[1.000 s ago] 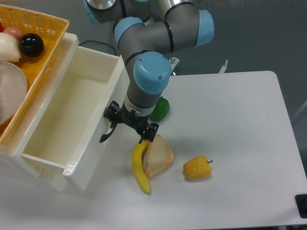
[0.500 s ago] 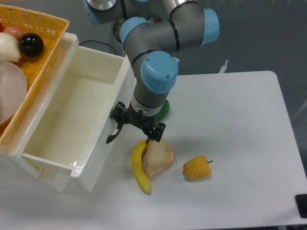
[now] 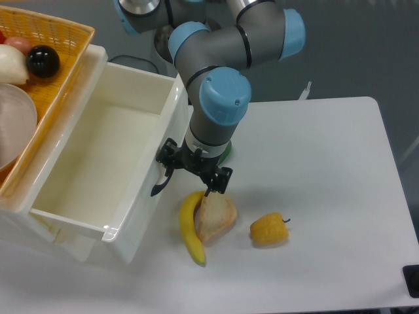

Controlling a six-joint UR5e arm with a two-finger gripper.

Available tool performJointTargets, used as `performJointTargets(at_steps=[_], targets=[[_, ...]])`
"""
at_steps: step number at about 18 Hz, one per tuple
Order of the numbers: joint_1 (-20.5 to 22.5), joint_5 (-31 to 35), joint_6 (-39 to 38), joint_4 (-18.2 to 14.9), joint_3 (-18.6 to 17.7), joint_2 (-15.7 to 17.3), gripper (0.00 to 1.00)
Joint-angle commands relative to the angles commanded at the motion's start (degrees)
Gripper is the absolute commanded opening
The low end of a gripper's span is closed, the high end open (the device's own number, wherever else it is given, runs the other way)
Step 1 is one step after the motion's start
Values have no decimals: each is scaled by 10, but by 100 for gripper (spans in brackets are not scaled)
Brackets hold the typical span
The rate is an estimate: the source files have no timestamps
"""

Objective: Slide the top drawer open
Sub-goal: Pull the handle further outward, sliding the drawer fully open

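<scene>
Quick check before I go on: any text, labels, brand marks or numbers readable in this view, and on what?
None readable. The arm, pincer, top drawer, basket and table show no lettering, labels or numbers in this view.

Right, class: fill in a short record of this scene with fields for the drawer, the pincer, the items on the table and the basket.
drawer: top drawer pulled well out, nothing visible inside
handle: black handle on the drawer front
pincer: pincer low at the drawer front by the handle; grip cannot be made out
table items: banana, bread slice, yellow pepper; a green item mostly hidden behind the arm
basket: orange basket on the cabinet, holding a black ball
</scene>
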Motion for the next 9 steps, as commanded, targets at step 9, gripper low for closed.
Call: performJointTargets(at_steps=[9], targets=[[4,25,2,-2,2,-8,100]])
